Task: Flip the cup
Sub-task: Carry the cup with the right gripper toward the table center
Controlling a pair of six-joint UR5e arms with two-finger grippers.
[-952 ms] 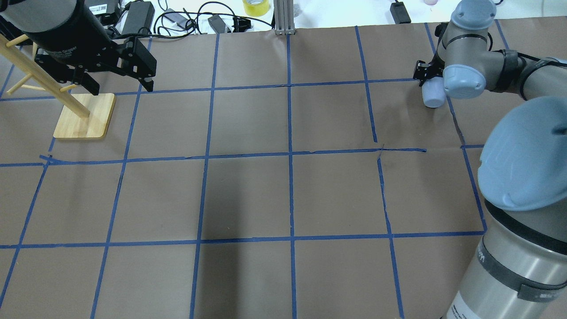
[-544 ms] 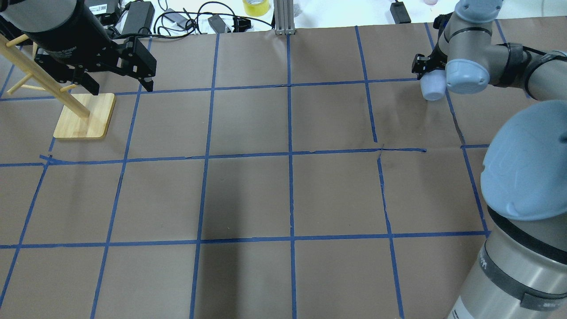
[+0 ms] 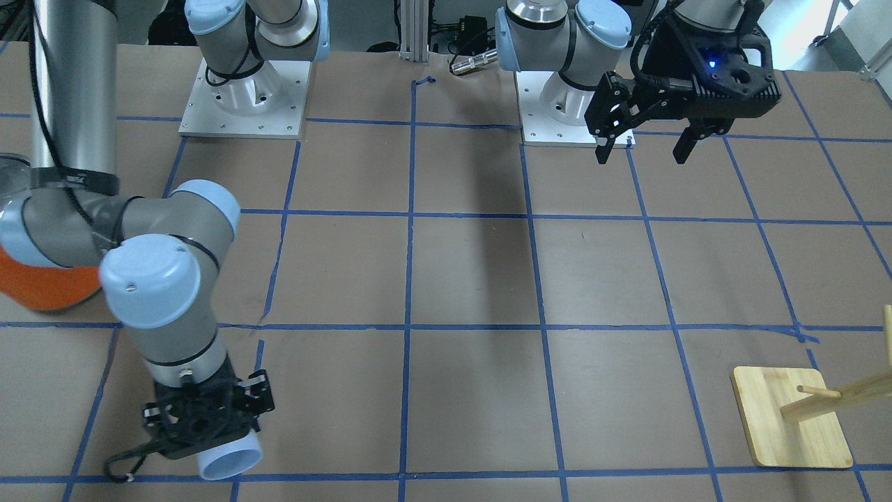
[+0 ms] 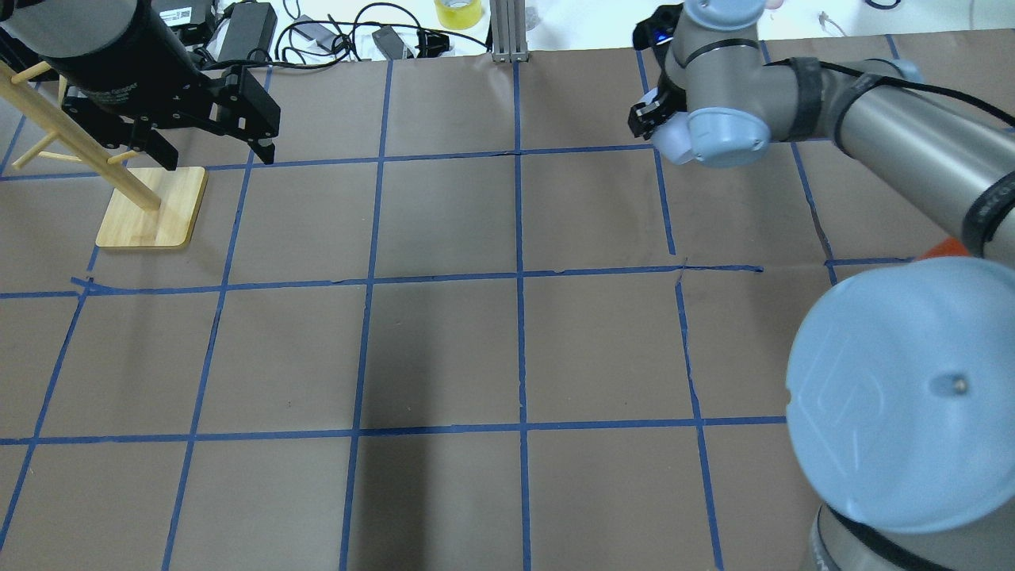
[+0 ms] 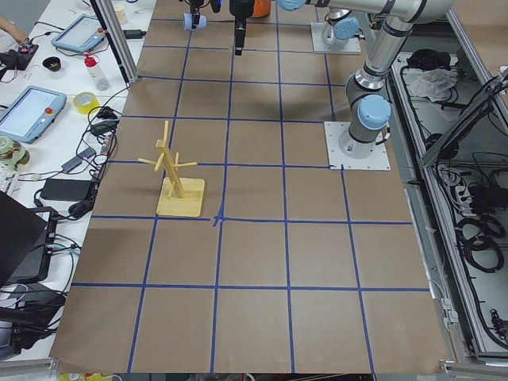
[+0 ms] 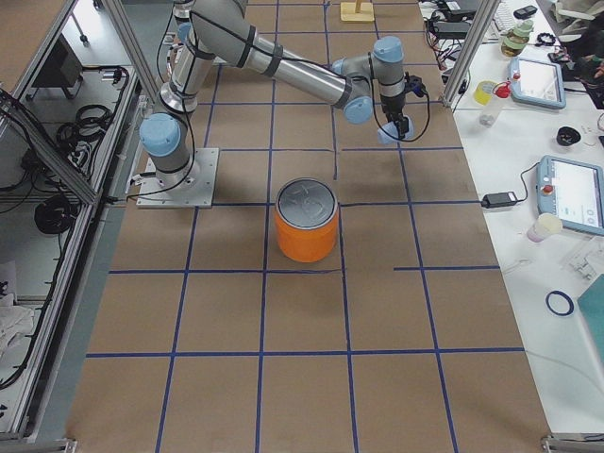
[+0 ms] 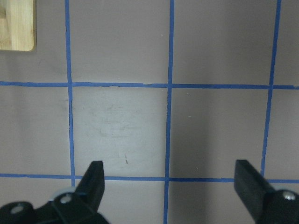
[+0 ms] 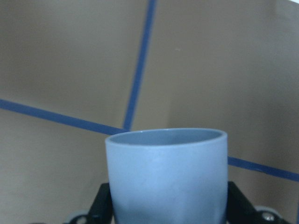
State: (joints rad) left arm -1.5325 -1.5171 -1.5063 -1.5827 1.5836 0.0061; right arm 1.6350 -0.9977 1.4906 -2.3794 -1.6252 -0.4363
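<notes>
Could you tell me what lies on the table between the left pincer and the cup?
Nothing but bare taped table separates the left pincer from the cup, overhead view.

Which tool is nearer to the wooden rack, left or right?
Left. The left tool hangs open high above the table, on the same side as the wooden rack; the right tool, shut on the cup, is far away at the opposite side.

The cup (image 3: 230, 461) sits in the right gripper (image 3: 209, 438), above the far part of the table (image 4: 444, 349), right of its middle. The can (image 6: 307, 226) stands on the table nearer the robot, on the same side. The wooden peg rack (image 3: 787, 418) stands at the far left. The left gripper (image 3: 641, 150) hangs above the table on the robot's side of the rack, apart from it.
</notes>
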